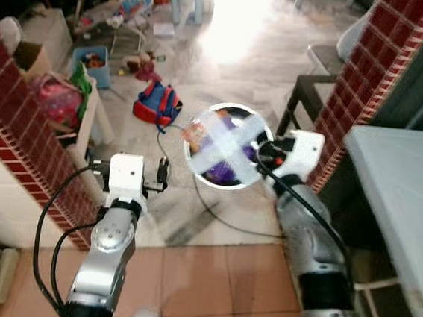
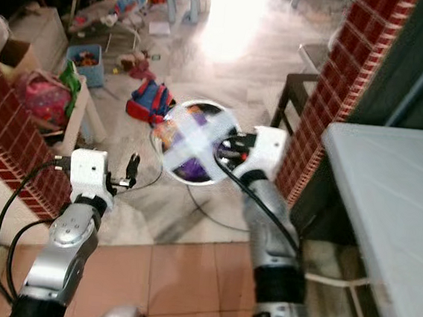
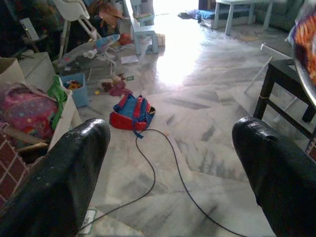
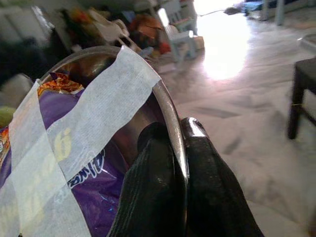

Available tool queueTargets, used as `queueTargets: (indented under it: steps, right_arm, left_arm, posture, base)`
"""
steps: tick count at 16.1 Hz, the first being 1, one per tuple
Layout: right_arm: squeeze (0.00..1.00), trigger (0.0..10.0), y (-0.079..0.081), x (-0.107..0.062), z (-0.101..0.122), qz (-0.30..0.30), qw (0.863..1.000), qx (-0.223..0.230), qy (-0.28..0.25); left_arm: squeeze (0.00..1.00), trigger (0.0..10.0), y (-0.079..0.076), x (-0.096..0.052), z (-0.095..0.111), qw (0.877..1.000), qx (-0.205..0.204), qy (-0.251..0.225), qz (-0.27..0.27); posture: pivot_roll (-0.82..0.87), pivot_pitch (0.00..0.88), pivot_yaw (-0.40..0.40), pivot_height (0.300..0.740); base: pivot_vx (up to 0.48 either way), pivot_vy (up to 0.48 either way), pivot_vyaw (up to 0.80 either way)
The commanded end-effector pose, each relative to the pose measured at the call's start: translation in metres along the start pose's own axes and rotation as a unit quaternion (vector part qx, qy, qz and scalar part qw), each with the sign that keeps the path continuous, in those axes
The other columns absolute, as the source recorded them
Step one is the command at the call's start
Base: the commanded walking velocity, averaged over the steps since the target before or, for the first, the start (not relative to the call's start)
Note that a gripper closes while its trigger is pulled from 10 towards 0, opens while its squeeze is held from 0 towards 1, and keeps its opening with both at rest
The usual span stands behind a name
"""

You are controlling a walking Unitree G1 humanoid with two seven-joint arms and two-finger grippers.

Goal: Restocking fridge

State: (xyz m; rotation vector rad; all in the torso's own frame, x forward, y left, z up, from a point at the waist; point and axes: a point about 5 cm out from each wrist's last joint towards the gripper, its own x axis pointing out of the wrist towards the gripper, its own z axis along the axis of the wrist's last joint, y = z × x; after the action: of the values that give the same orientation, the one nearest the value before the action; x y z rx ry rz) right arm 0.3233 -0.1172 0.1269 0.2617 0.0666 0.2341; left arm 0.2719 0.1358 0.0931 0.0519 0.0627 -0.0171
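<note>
My right gripper (image 4: 180,129) is shut on the rim of a round metal bowl (image 1: 224,146), holding it up over the marble floor in front of me. One finger is inside the rim and one is outside. White tape (image 4: 94,108) crosses the top of the bowl. Under the tape lie a purple snack packet (image 4: 84,168) and an orange one (image 1: 194,133). My left gripper (image 1: 161,172) is raised to the left of the bowl and apart from it. Its two black fingers (image 3: 64,173) are open with nothing between them.
A red brick pillar stands at the left. A brick pillar (image 1: 369,76) and a white tabletop (image 1: 410,193) stand at the right. A dark side table (image 1: 308,93), a red and blue backpack (image 1: 157,102), a black cable (image 3: 148,163) and scattered toys lie ahead.
</note>
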Motion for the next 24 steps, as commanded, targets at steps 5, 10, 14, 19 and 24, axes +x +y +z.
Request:
queueTargets:
  steps: [5,10,14,19,24]
  right_arm:
    - [0.00,10.0,-0.021,-0.028,-0.012,-0.035,0.998,-0.044,0.027]
    - [0.00,10.0,-0.051,-0.062,-0.016,-0.081,0.988,-0.121,0.042]
    - [0.00,10.0,-0.057,-0.079,-0.030,-0.091,0.989,-0.081,0.080]
    - [0.00,10.0,-0.046,-0.077,-0.032,-0.070,0.993,-0.046,0.078]
    - [0.00,10.0,-0.047,-0.073,-0.029,-0.084,0.990,-0.080,0.080]
  left_arm:
    - [0.00,10.0,0.016,-0.018,0.003,1.000,0.013,0.004,0.004]
    - [0.00,10.0,0.029,-0.043,-0.007,0.999,0.031,0.024,0.007]
    - [0.00,10.0,0.044,-0.052,-0.011,0.998,0.032,0.050,0.028]
    - [0.00,10.0,0.043,-0.050,-0.006,0.998,0.034,0.044,0.022]
    - [0.00,10.0,0.043,-0.048,-0.002,0.998,0.035,0.047,0.022]
  posture:
    - [0.04,0.000,-0.001,0.740]
    - [0.03,0.000,0.002,0.740]
    - [0.05,0.000,0.009,0.740]
    - [0.05,0.000,0.017,0.740]
    - [0.05,0.000,0.034,0.740]
  base:
    - [0.000,0.409,0.00]
    - [0.000,0.000,0.00]
    - [-0.062,0.000,0.00]
    - [-0.274,0.000,0.00]
    - [-0.268,0.000,0.00]
